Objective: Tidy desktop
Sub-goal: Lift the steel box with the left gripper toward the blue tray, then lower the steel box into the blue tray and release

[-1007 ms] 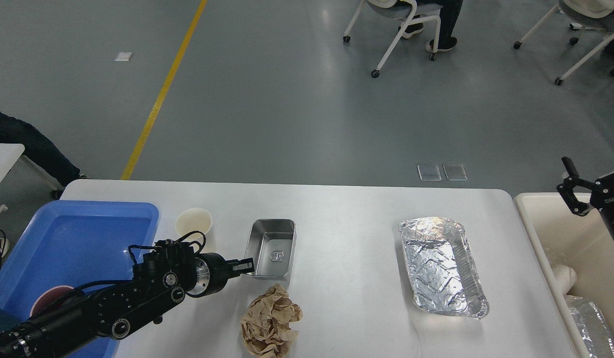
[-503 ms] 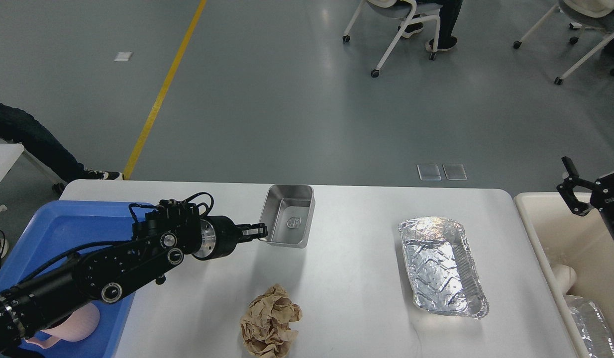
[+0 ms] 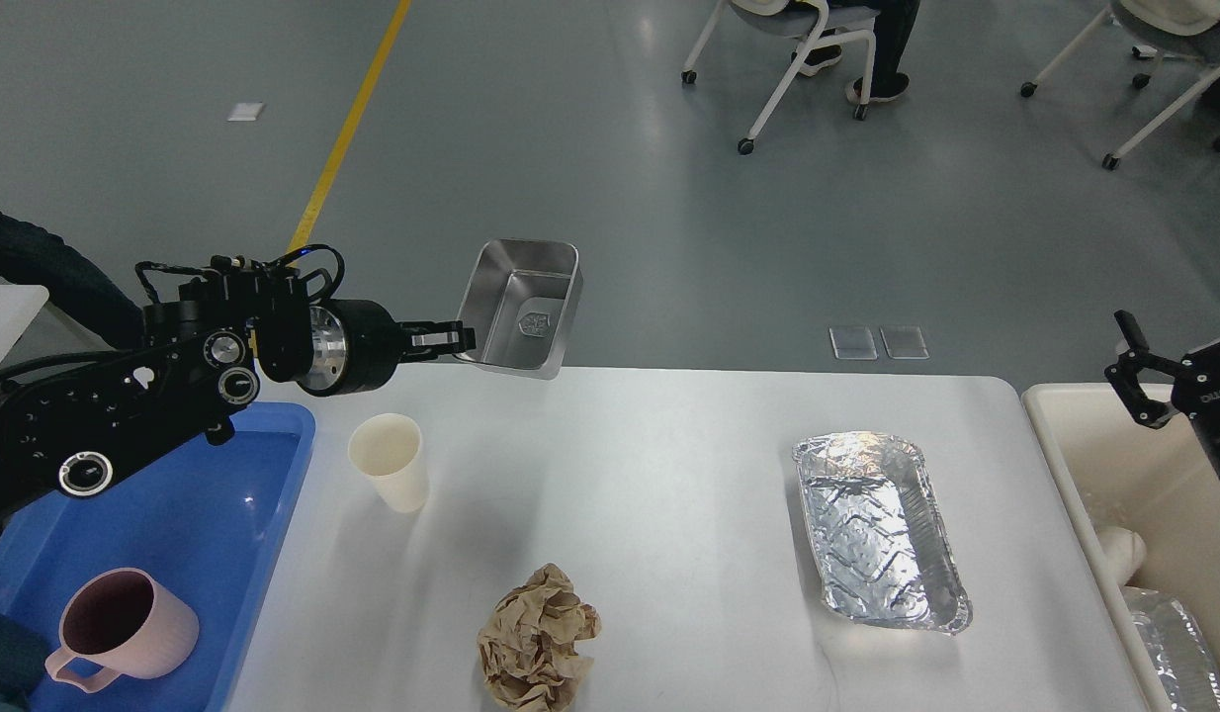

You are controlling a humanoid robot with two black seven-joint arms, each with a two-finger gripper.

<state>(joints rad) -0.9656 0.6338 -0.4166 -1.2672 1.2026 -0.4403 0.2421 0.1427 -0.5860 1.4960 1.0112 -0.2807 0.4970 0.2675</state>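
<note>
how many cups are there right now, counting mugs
2. A cream paper cup stands on the desktop beside the blue tray. A pink mug sits inside that tray's near end. A dark item at the tray's bottom-left corner is too cropped to identify.

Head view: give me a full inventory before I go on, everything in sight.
steel container: 1, silver, held in the air above the desktop's far edge
paper cup: 1, cream, upright, desktop left
crumpled paper: 1, brown, near edge
foil tray: 1, silver, desktop right
desktop: 1, white
blue tray: 1, left end
pink mug: 1, in blue tray
cream bin: 1, right end
chairs: white, far floor
left pincer: black, gripping the container's rim
right pincer: black, open over the bin
</note>
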